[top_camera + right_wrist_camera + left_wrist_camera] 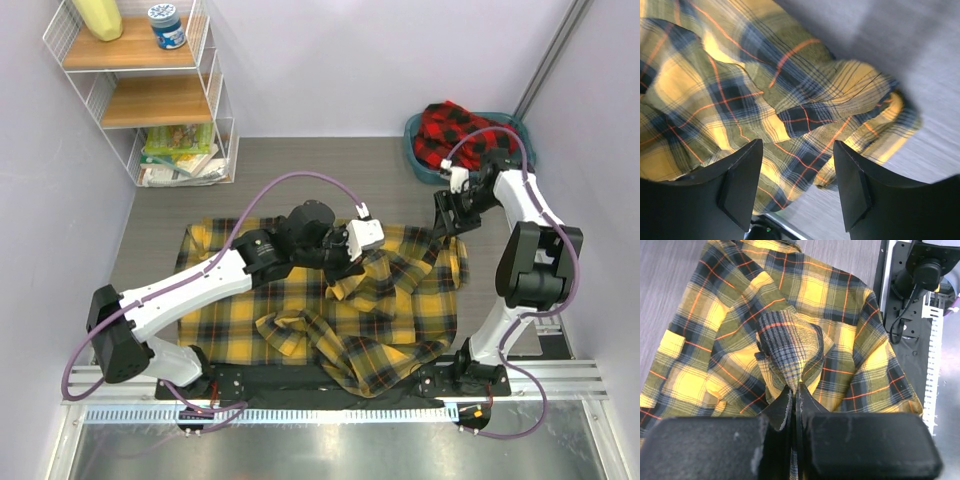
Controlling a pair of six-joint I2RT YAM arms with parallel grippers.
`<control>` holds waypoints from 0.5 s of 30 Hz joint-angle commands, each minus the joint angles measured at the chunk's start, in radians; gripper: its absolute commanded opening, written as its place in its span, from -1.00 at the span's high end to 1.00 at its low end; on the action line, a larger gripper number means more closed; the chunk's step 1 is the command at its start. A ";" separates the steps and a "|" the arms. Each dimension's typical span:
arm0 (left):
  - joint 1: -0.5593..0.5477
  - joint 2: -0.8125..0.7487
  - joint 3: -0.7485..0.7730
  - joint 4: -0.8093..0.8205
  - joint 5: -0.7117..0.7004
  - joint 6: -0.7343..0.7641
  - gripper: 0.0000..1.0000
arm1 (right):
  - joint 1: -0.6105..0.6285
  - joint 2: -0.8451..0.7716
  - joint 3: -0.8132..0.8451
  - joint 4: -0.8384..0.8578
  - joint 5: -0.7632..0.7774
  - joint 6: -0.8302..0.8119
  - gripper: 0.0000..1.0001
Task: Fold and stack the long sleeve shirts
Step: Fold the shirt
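Observation:
The yellow-and-black plaid shirt (330, 310) lies rumpled on the grey table in the top view. My left gripper (352, 262) is shut on a raised fold of it, lifting the cloth into a peak (790, 347). My right gripper (447, 222) is open and empty, hovering above the shirt's right edge (805, 125) near a bunched sleeve. The red-and-black plaid shirt (462, 135) lies heaped in the teal basin (417, 162) at the far right.
A white wire shelf (150, 90) with wooden boards, a jar and books stands at the far left. The arm bases and a black mat (330, 385) run along the near edge. Walls close in on the left and right.

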 commanded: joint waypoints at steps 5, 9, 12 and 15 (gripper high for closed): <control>0.008 -0.009 0.046 0.044 0.005 0.032 1.00 | 0.001 0.097 -0.053 0.100 0.042 0.122 -0.21; 0.006 0.001 0.034 0.044 0.036 0.024 1.00 | -0.004 0.115 -0.024 0.177 0.053 0.166 0.20; 0.006 0.011 0.029 0.046 0.050 0.025 1.00 | -0.005 0.132 0.035 0.197 0.057 0.186 0.70; 0.006 0.021 0.048 0.052 0.049 0.022 1.00 | -0.005 0.150 0.085 0.218 0.106 0.205 0.98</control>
